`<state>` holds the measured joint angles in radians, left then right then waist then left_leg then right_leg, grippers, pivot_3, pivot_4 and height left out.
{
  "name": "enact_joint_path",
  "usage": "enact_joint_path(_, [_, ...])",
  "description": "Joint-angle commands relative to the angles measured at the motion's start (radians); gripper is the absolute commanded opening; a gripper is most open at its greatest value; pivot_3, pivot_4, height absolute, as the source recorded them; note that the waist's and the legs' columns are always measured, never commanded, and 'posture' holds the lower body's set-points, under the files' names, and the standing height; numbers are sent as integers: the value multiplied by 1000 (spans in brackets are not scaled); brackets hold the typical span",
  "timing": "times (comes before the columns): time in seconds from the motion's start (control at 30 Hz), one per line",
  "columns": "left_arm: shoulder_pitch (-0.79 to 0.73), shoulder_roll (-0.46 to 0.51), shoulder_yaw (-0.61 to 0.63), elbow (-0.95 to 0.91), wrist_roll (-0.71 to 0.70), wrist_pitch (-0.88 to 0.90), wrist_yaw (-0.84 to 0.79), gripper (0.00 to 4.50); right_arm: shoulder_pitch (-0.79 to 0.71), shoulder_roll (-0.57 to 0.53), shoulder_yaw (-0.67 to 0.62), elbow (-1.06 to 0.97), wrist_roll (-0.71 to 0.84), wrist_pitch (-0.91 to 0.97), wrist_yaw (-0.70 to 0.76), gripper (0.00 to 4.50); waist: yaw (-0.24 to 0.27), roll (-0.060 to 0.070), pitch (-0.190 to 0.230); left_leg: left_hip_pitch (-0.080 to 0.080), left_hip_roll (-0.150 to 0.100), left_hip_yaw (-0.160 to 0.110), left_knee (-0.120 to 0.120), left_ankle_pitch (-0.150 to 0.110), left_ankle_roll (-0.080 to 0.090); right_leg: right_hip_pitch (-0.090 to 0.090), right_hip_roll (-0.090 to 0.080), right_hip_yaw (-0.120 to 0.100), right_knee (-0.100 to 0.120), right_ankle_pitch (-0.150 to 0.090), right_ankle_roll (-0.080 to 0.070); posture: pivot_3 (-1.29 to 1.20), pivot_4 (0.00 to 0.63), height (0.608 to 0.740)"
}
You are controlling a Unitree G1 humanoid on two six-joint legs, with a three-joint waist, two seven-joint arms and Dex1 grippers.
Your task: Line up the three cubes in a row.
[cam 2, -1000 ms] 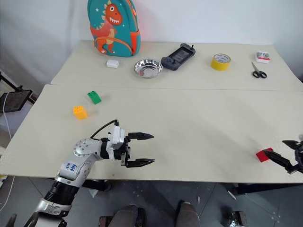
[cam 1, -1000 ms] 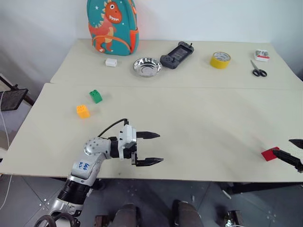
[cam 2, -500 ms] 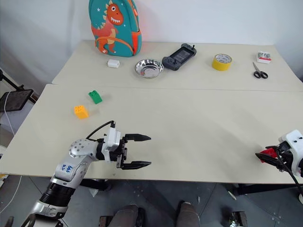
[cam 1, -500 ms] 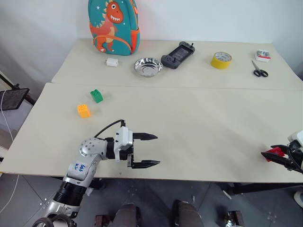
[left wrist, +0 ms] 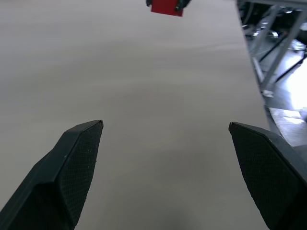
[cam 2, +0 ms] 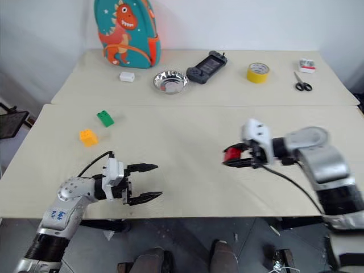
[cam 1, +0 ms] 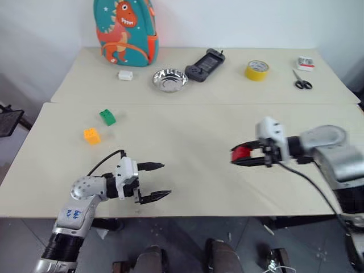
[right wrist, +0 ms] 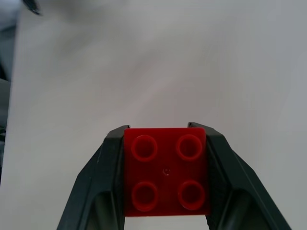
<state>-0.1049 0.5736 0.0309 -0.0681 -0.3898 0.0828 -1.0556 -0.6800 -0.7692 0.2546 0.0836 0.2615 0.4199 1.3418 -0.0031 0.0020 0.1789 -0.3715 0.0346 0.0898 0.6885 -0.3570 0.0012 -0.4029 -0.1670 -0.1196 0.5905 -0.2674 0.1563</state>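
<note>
Red cube clamped in my right gripper, two more waiting at far left

My right gripper (cam 1: 242, 154) is closed on the red cube (cam 1: 240, 152), carried above the table (cam 1: 199, 122) right of centre; my left gripper (cam 1: 154, 181) hangs spread and empty near the front edge. The cube is a four-studded plastic block, which I judge light, rigid and somewhat slick, so flat opposite sides are the place to pinch. The green cube (cam 1: 107, 117) and yellow-orange cube (cam 1: 91, 135) sit near each other at left.
</note>
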Motion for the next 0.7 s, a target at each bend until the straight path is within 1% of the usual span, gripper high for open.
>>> enact_joint_path(0.03, [44, 16, 46, -65, -18, -3, 27, 4500, -80, 70, 74, 117, -108, -93, -22, 1527, 4, 0, 0, -2, 0, 0, 2, -1, 0, -1, 0, 0, 0, 0, 0, 0, 150, 740])
enact_joint_path(0.13, [81, 20, 78, -98, -22, 4, 61, 4500, -133, 136, 123, 203, -165, -130, -28, 1527, 3, 0, 0, -5, 0, 1, 4, -2, 1, -3, 0, -1, 0, 1, 1, 0, 150, 740])
enact_joint_path(0.37, [113, 18, 93, -144, -26, 15, 102, 4500, -150, 175, 140, 244, -206, -130, -23, 1527, -5, 0, 0, -2, 1, 3, 4, -2, 1, -3, 0, -1, 2, 1, 1, 0, 150, 740])
enact_joint_path(0.43, [126, 23, 104, -155, -29, 20, 111, 4500, -144, 191, 132, 238, -205, -105, -40, 2265, -5, 0, 0, -2, 1, 3, 4, -2, 1, -3, 0, 0, 2, 1, 1, 0, 150, 740])
enact_joint_path(0.5, [138, 27, 115, -165, -31, 30, 124, 4500, -138, 200, 119, 224, -198, -91, -41, 2770, -6, 0, 0, -2, 1, 3, 4, -2, 1, -3, 0, 0, 3, 1, 1, 0, 150, 740])
enact_joint_path(0.53, [146, 28, 125, -171, -34, 34, 131, 4500, -141, 198, 107, 219, -197, -94, -46, 3091, -7, 0, 0, -2, 1, 3, 4, -2, 0, -3, 0, 0, 3, 1, 1, 0, 150, 740])
enact_joint_path(0.6, [172, 27, 154, -179, -33, 29, 150, 4500, -139, 193, 56, 212, -168, -151, -52, 3853, -11, 0, 0, -2, 1, 3, 4, -2, 0, -3, 0, 0, 3, 1, 1, 0, 150, 740])
enact_joint_path(0.67, [205, 25, 183, -189, -34, 26, 167, 4500, -115, 188, -9, 199, -115, -257, -38, 4494, -11, 0, 0, -2, 1, 3, 4, -2, 0, -3, 0, 0, 2, 1, 1, 0, 150, 740])
enact_joint_path(0.7, [219, 17, 203, -190, -34, 20, 184, 4500, -95, 191, -49, 195, -77, -309, -24, 4494, -11, 0, 0, -2, 1, 3, 4, -2, 0, -3, 0, 0, 2, 1, 1, 0, 150, 740])
